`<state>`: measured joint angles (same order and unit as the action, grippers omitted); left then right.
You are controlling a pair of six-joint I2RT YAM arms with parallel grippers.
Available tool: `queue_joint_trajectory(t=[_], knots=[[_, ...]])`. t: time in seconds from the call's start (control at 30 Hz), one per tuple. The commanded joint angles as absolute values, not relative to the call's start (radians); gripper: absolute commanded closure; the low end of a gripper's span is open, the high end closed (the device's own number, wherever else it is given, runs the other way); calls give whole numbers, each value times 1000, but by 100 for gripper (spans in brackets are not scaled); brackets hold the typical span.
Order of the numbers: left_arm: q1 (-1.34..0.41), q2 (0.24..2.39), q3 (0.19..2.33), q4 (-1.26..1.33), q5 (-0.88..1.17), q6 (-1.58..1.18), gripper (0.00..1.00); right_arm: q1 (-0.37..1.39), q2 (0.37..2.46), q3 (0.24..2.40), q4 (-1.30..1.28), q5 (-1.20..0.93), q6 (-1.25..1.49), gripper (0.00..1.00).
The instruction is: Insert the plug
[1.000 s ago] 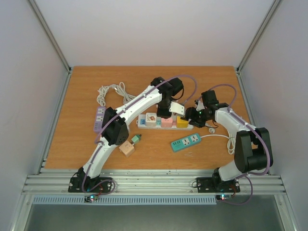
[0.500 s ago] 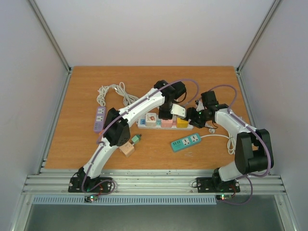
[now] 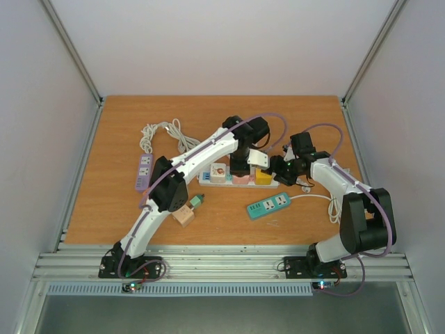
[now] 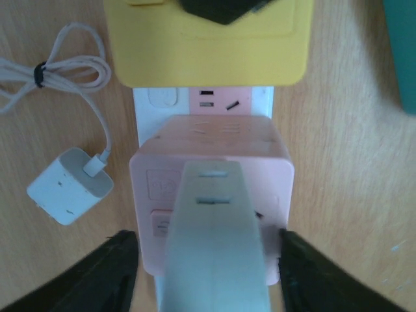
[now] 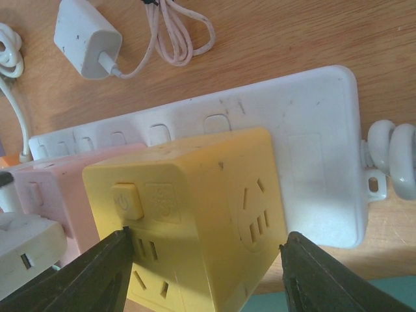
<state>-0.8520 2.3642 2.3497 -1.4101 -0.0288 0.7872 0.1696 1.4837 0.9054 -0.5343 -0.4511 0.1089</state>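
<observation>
**Plug standing in the pink cube, left jaws apart**

The pale grey-white flat plastic plug (image 4: 214, 221) stands in the lower centre of the left wrist view. It sits on the top face of the pink cube-shaped plastic adapter (image 4: 273, 175), which is itself on the long white plastic power strip (image 4: 263, 104). Whether it is fully home cannot be told.

The plug looks light, stiff and smooth. The best hold is probably on its two broad flat sides, low down, pressing straight so the pins do not bend.

The left gripper (image 4: 206, 235) is released, its fingers wide of the plug on both sides. In the right wrist view, the right gripper (image 5: 205, 237) appears part open around the yellow cube-shaped plastic adapter (image 5: 195, 188), probably to steady the strip.

A white USB charger (image 4: 68, 185) lies at mid-left.
</observation>
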Motion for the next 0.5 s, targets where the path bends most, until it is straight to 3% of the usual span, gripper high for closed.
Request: queue_joint_trajectory(t=[0.0, 0.1, 0.4, 0.47], knots=[[-845, 2320, 2411, -1425, 43, 739, 34, 174, 1457, 909, -565, -376, 124, 35], [-838, 2238, 2388, -1392, 96, 729, 27, 174, 1430, 925, -586, -364, 124, 34], [-806, 1931, 2122, -1163, 71, 589, 22, 175, 1322, 991, -699, -285, 128, 31], [-801, 1847, 2046, -1062, 22, 494, 15, 179, 1301, 1007, -728, -262, 133, 31]])
